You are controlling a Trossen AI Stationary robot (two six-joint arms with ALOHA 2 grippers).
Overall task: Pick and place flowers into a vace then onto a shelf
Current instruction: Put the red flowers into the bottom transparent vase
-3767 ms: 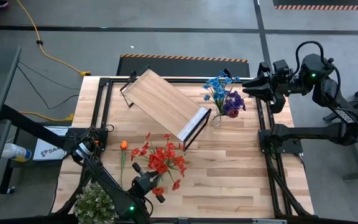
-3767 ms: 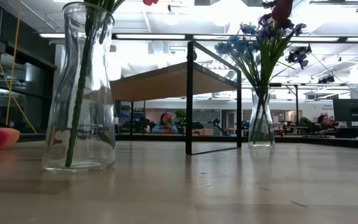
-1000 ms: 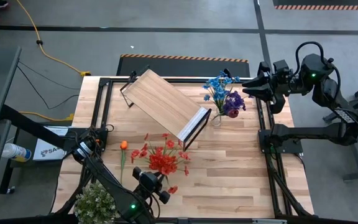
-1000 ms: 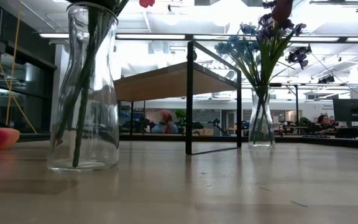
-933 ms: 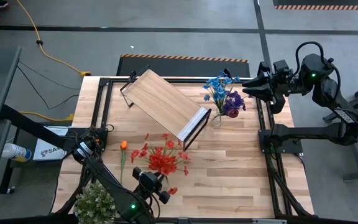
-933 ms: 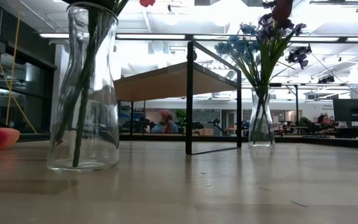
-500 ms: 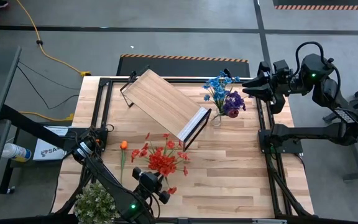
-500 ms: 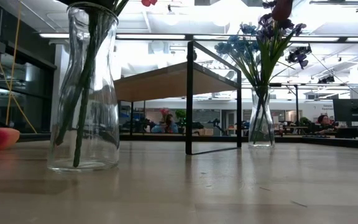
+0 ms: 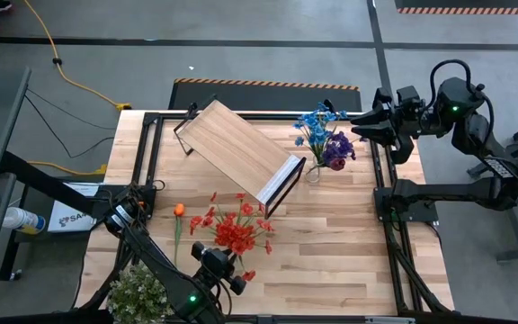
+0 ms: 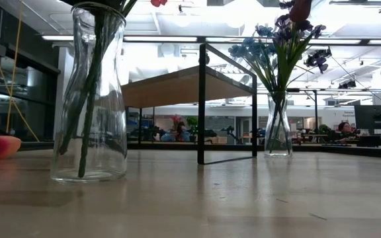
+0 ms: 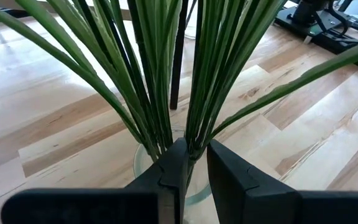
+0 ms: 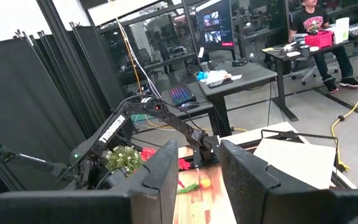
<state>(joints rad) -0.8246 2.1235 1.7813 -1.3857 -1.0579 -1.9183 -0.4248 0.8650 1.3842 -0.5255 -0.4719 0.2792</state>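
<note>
Two vases: you have one clear vase (image 10: pixel 90 99) with the red flowers (image 9: pixel 235 232) on the near side of the shelf (image 9: pixel 239 150), and a second vase (image 10: pixel 278 125) with blue and purple flowers (image 9: pixel 325 135) just beside the shelf's far-right end.
Left gripper: your left gripper (image 11: pixel 191 171) sits over the near vase, fingers pinched nearly together around the bunched green stems (image 11: pixel 160 74) right above the glass rim.
Right gripper: your right gripper (image 9: pixel 360 127) hangs off the shelf's right side, just past the blue bunch, fingers (image 12: pixel 163 171) parted and holding nothing.
Shelf: it stands at a slant on the table (image 9: pixel 331 252), its board bare.
Loose flower: one orange bloom (image 9: pixel 179 210) lies on the table, left of the red bunch.
Bushy plant: the pale green plant (image 9: pixel 138 293) sits at the table's near-left corner, well apart from the shelf.
</note>
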